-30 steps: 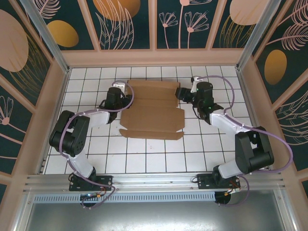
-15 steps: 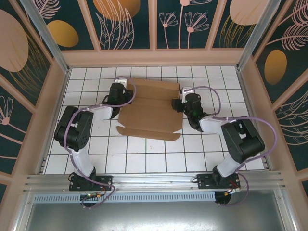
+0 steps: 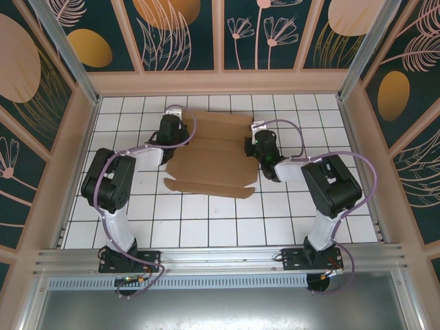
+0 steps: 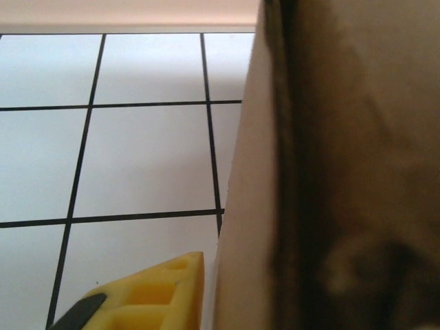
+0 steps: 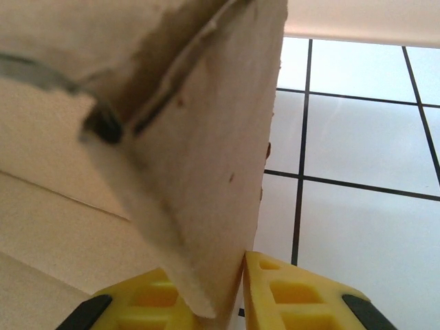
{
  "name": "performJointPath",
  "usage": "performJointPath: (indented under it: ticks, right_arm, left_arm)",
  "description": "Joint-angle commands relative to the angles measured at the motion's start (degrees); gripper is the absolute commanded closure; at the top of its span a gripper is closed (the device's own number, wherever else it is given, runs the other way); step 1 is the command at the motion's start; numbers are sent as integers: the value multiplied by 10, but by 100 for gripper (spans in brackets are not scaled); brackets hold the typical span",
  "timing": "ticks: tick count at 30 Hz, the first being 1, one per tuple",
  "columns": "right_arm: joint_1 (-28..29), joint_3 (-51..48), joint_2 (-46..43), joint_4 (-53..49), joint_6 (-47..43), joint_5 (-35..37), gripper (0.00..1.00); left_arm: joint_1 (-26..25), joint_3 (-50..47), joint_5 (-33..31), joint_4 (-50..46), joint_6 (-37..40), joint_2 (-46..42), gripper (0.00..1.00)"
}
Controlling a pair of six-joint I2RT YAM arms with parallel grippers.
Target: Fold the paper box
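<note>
Paper box [image 3: 214, 157]: opened out flat on the far middle of the tiled table [image 3: 206, 223], between the two grippers.
Handling: judged light, thin cardboard. It is stiff across a panel, bends readily along its creases and dents under a hard pinch. The dry surface should grip well.
Where to hold: the side flaps close to their creases, one per arm, so the sheet does not skate on the tiles.
Right gripper [image 3: 258, 142]: at the box's right edge, closed on a raised flap, a yellow finger [image 5: 137, 306] against each face.
Left gripper [image 3: 172, 130]: at the left edge. One finger [image 4: 148, 299] sits against a cardboard edge, its partner hidden — I cannot tell whether it has a hold.
Views: the overhead camera gives the whole sheet and both arms' placing, while the wrist cameras give the contact at the flaps.
</note>
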Motion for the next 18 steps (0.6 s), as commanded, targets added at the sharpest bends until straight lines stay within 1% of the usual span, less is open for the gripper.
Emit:
performJointPath:
  ticks: [1, 5, 8, 15, 18]
  right_arm:
    - [11, 11, 0, 21, 15, 30, 81]
    - [18, 12, -9, 12, 23, 51, 82]
    - [18, 12, -15, 3, 32, 60, 83]
    - [19, 11, -20, -9, 49, 76, 83]
    - [22, 14, -21, -15, 57, 74, 83]
  left_arm:
    - [-5, 25, -64, -36, -11, 20, 83]
    - [-10, 42, -124, -62, -28, 30, 93]
    - [-10, 46, -147, -71, -36, 31, 95]
    - [-10, 60, -169, -92, -46, 39, 98]
    - [-10, 60, -159, -92, -52, 40, 98]
